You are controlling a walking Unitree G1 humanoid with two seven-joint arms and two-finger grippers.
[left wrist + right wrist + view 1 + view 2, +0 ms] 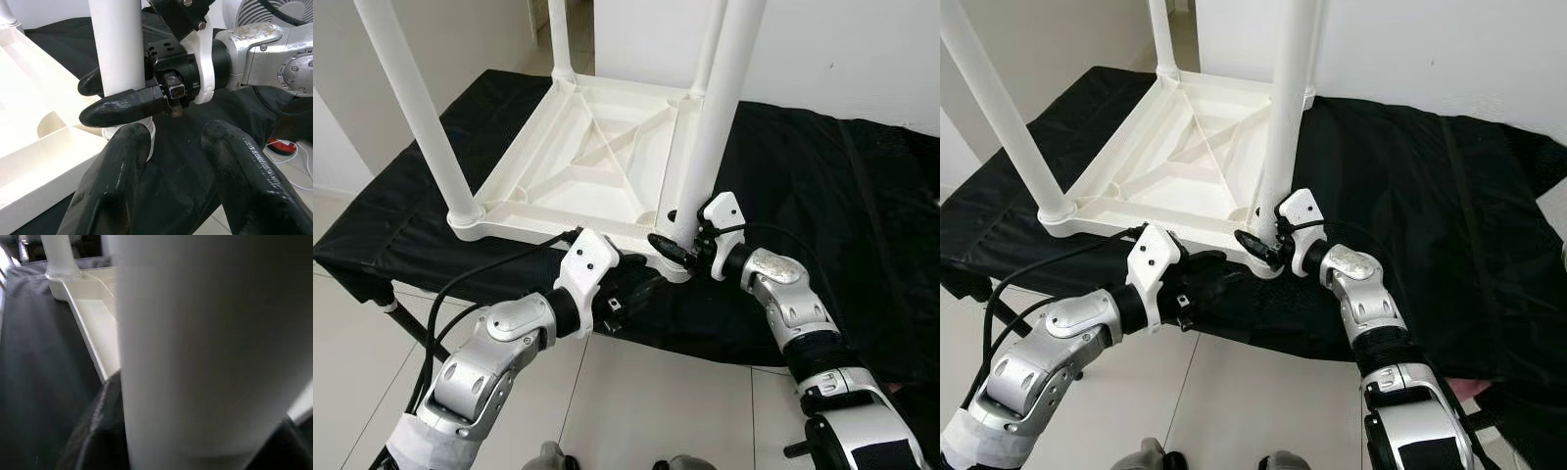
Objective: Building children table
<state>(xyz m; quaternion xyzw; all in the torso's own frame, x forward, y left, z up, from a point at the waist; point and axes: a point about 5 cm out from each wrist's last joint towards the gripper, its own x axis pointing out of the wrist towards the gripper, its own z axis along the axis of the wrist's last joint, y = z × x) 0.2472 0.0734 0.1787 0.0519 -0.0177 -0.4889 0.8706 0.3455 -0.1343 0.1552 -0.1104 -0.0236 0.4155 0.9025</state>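
right end effector (677, 245) gripping table leg (713, 127)

Inverted table top (578, 157) on a cloth-draped surface (822, 196), legs up. Right gripper (677, 235) clasps, apparently, the leg (715, 127) in the near corner at 5 o'clock; left gripper (641, 284) just beside, at 7 o'clock.

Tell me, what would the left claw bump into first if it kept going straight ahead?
Probably the right claw, which is gripping the white table leg at the near corner. The left claw is open and points at the right one, though depth is hard to judge.
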